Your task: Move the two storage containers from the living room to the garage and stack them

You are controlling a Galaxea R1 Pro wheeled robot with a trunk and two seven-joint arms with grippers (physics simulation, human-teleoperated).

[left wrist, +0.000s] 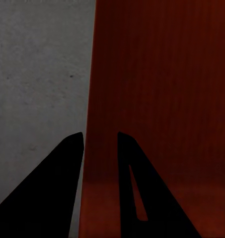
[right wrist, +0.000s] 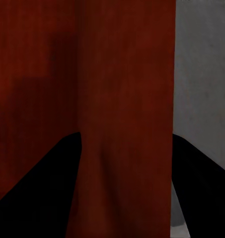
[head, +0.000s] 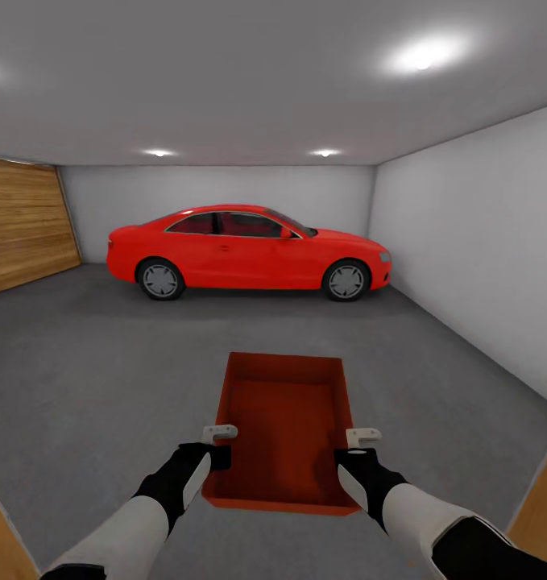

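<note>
From my head camera I see the garage (head: 466, 242): plain pale walls, ceiling spotlights (head: 422, 55), and a wood-panelled door (head: 23, 221) on the left side. A red car (head: 249, 251) stands broadside against the far wall, well apart from my arms. The floor (head: 88, 362) is rough grey concrete and runs from the car to the base of the view.

Just in front of me, one orange-red box (head: 288, 419) is held between both arms, open top up, level, its long axis pointing toward the car. I cannot tell from this view whether its bottom touches the floor.

The left gripper (head: 218, 441) sits at the box's left wall near its middle; the right gripper (head: 360, 443) sits at the right wall opposite. The head view gives only the pale upper fingers over each rim.

The wrist cameras add the detail. On the left, the two dark fingers (left wrist: 57, 188) straddle the box wall (left wrist: 100, 124), one outside over concrete, one inside the box. On the right, the fingers (right wrist: 37, 188) stand either side of the right wall (right wrist: 127, 124) likewise. Each pair pinches its wall.
</note>
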